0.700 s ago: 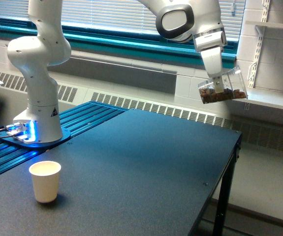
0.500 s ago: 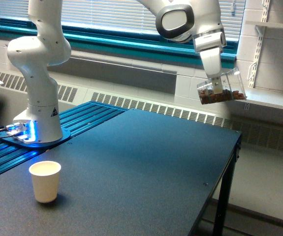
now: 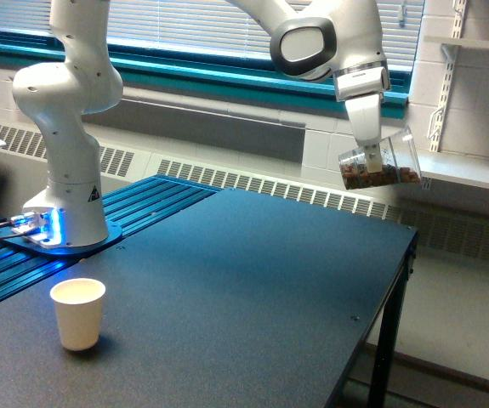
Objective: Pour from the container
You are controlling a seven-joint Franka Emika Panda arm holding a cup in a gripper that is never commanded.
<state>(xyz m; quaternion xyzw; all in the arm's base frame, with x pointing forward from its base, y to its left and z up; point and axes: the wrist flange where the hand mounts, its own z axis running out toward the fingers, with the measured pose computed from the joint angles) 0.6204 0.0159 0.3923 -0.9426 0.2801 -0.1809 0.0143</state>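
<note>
Container (image 3: pixel 380 165) is sitting upper right of frame, tilted, nuts inside, and your gripper (image 3: pixel 369 155) is gripping it. Nothing is pouring yet; white paper cup (image 3: pixel 78 314) is waiting lower left on the surface (image 3: pixel 227 280), well apart.

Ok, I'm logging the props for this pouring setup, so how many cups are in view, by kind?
Clear plastic cup with brown pieces, held tilted in the air above the table's far edge: 1
White paper cup, upright on the dark table: 1
Total: 2
</note>
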